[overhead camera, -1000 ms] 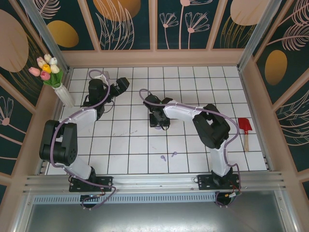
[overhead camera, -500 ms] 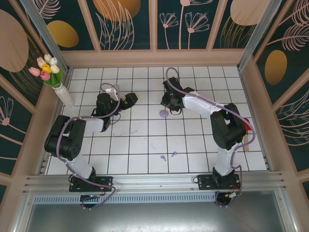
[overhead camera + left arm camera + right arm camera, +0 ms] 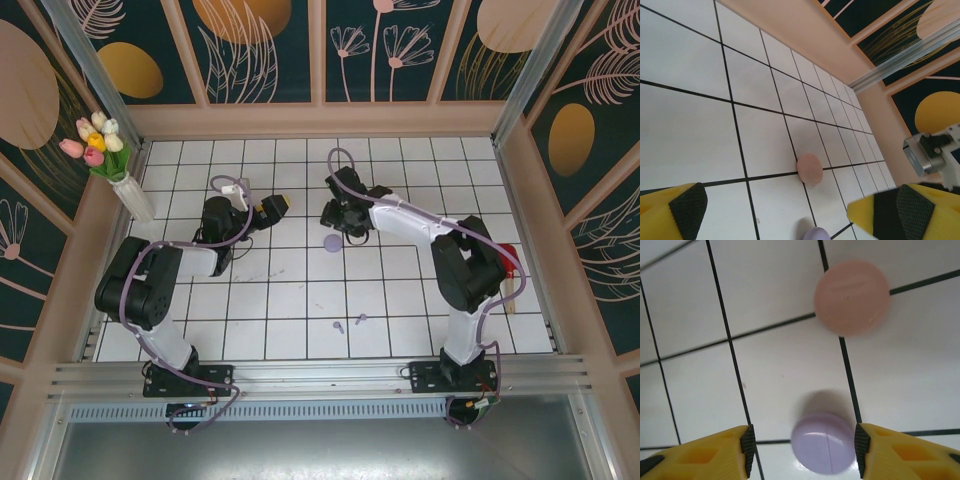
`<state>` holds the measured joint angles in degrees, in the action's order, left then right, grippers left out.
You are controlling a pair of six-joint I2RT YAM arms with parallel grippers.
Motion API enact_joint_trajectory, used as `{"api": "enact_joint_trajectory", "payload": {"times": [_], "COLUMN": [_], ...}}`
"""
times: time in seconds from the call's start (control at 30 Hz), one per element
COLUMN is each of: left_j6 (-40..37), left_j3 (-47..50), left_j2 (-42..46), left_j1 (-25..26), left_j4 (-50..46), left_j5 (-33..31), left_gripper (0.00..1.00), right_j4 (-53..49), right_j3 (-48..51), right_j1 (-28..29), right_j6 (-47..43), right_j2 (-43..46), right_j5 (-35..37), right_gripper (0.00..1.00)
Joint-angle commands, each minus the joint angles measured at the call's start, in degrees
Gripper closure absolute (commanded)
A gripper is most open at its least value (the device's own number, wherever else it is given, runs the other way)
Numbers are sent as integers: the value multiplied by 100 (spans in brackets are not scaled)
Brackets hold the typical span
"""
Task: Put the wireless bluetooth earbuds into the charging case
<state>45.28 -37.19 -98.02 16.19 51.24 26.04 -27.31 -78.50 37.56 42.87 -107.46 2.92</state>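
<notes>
White tiled table (image 3: 290,305), black grid lines. Far-left corner: white vase (image 3: 133,197) stood upright and held tulips (image 3: 95,140) in pink, white and yellow. Right edge: small red shovel (image 3: 513,268) lay flat, pale handle toward the near edge, blade partly covered.

Right gripper (image 3: 803,452): jaws apart, yellow fingers (image 3: 700,452) with black pads at the two lower corners of the view. Lilac case (image 3: 824,442): round, lid shut, fine seam across its top, sits between the pads. Clear gap to the pad on the view's left; its edge is just beside the other pad, contact not resolvable. Soft shadow just above it. Pink case (image 3: 852,297): round, slightly blurred, apart toward upper right, over a crossing of black grid lines (image 3: 735,375) on the white tabletop (image 3: 780,285).
</notes>
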Motion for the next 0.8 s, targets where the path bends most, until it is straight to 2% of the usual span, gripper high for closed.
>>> {"api": "enact_joint_trajectory", "payload": {"times": [0.0,0.3,0.5,0.67,0.77], "left_j6": [-182,-604,-713,-768,-837], "left_j3": [-207,-500,-623,-649,-658], "left_j2": [294,668,714,714,731], "left_j1": [3,3,6,0,4], "left_j4": [-146,-893,-1029,-1055,-1107], "left_j5": [-254,-634,-654,-596,-544], "left_gripper": [2,1,1,1,1], "right_j4": [-235,-32,-169,-523,-643], "right_j3": [176,198,-61,-456,-632], "right_j1": [-4,110,207,371,473], "right_j6": [-396,-273,-205,-588,-1148], "right_j2": [-81,-339,-604,-871,-940], "right_j5": [172,-106,-51,270,420], "right_gripper": [42,42,41,36,34]}}
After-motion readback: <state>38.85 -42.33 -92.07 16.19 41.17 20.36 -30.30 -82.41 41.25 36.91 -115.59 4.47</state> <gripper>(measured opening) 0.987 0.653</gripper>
